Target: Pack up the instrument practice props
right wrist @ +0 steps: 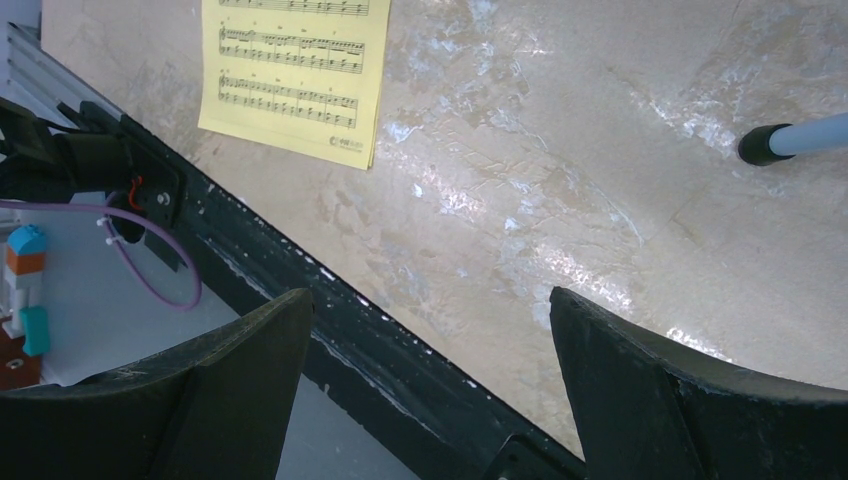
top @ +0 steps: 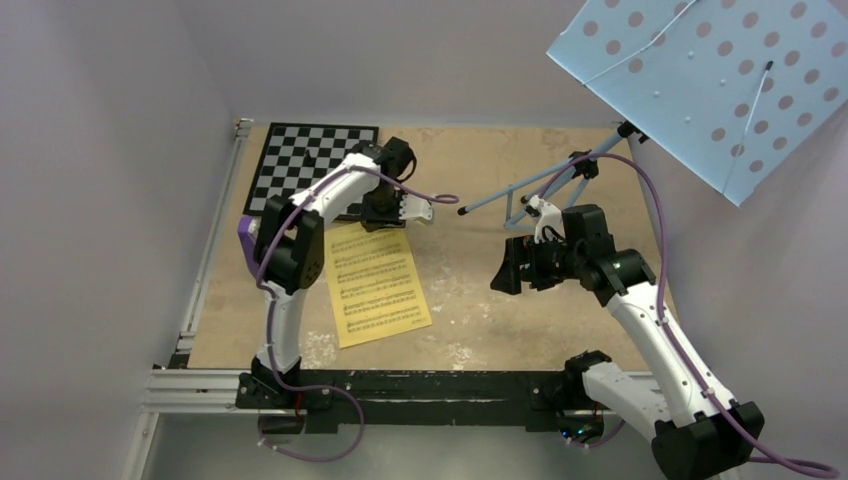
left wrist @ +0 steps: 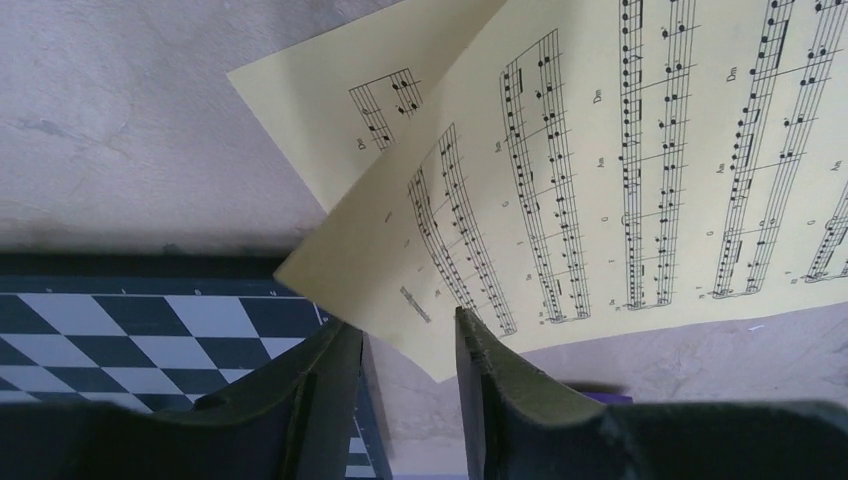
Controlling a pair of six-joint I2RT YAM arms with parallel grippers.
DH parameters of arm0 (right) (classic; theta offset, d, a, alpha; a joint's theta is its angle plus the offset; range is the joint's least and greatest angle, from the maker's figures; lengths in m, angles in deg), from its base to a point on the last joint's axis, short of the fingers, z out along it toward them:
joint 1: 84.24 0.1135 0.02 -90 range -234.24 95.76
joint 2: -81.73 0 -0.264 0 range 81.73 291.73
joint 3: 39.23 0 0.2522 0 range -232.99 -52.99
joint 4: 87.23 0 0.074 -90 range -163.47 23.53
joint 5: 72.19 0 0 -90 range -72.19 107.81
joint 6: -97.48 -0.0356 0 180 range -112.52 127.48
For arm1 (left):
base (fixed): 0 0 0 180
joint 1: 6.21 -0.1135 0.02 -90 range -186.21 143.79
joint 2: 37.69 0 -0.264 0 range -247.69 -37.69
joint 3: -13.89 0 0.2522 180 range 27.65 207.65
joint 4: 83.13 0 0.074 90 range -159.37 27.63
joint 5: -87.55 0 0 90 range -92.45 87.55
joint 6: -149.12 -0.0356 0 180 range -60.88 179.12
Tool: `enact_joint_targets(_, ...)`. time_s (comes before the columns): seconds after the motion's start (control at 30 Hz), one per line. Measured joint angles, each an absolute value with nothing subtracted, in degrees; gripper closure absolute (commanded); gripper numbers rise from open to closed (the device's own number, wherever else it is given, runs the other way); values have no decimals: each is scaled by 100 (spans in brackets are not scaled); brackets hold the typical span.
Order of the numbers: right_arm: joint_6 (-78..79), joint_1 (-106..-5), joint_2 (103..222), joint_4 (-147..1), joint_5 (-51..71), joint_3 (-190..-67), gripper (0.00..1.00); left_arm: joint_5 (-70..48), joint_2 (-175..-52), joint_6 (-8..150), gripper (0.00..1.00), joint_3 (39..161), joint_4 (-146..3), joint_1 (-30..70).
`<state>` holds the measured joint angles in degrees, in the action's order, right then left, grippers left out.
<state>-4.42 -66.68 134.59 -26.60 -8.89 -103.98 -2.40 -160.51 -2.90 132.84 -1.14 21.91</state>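
Note:
The yellow sheet of printed music lies on the table at centre left, its far end curled up. In the left wrist view two yellow sheets overlap. My left gripper hovers at the sheet's far end, jaws open, with the top sheet's corner lying at the gap between my fingertips. The purple metronome stands at the left, mostly hidden behind my left arm. The light blue music stand stands at the far right, its hole-dotted tray high up. My right gripper is wide open and empty above the table, right of centre.
A black-and-white checkerboard lies at the far left, beside my left fingers. One rubber-tipped stand leg reaches toward the table's middle. A black rail runs along the near edge. Grey walls close in left and right.

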Motion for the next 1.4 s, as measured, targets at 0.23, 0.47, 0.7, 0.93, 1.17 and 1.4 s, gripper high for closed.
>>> enact_joint_targets(0.23, -418, -6668, 13459, -2658, -887, -10398, 6, -353, -15660, -38, 33, 13201, -245, 2189)
enact_joint_targets(0.47, -158, -6668, 13461, -2291, -836, -10723, 6, -834, -15490, 506, 22, 13994, 30, 2189)
enact_joint_targets(0.7, 273, -6668, 13347, -1788, -594, -11208, 5, -2681, -14392, 2239, 5, 15347, -905, 2080)
enact_joint_targets(0.93, 754, -6694, 13271, -1419, -310, -11224, 5, -4106, -13236, 5738, 8, 15703, -4940, 2077)
enact_joint_targets(1.17, 1117, -6745, 13260, -1202, -102, -11237, 5, -4054, -14593, 7638, 20, 16706, -6870, 2801)
enact_joint_targets(1.4, 1563, -6832, 12783, -861, 88, -11261, 4, -3695, -14353, 8086, 24, 14184, -7465, 3044)
